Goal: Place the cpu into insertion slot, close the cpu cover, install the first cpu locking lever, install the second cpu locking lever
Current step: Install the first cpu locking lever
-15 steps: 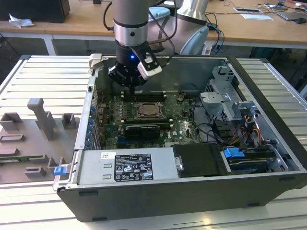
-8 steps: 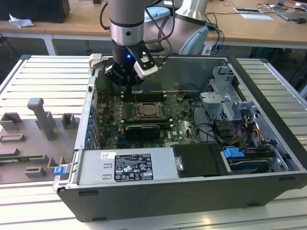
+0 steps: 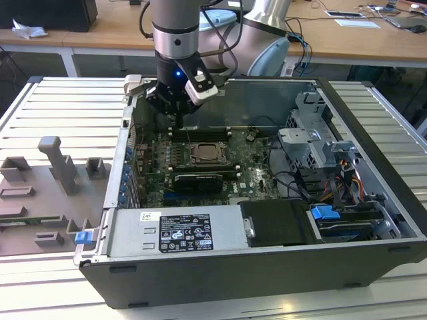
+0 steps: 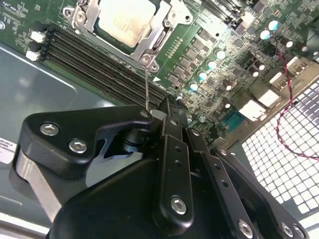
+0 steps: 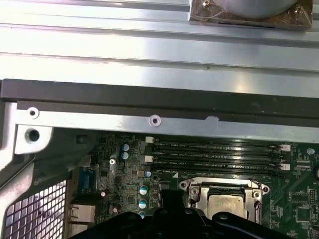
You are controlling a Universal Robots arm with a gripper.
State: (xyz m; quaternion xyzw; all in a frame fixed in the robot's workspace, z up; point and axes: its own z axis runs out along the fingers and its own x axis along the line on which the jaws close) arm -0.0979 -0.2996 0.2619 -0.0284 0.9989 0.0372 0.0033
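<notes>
The cpu (image 4: 122,20) lies silvery in the insertion slot (image 3: 205,154) on the green board. The cpu cover (image 4: 162,30) is folded down flat around it as a silver frame. A thin wire locking lever (image 4: 146,84) rises from the socket's corner up to my gripper (image 4: 164,107), whose black fingers are shut on its upper end. In the exterior view my gripper (image 3: 181,119) hangs just behind the socket, near the case's back wall. The first wrist view has the cpu (image 5: 225,205) and the cover's frame (image 5: 198,193) low in the picture.
Long black memory slots (image 4: 99,62) run beside the socket. A black graphics card (image 3: 197,181) lies in front of it. The drive cage and cables (image 3: 320,153) fill the case on the exterior view's right. Grey fixtures (image 3: 57,167) stand on the table at its left.
</notes>
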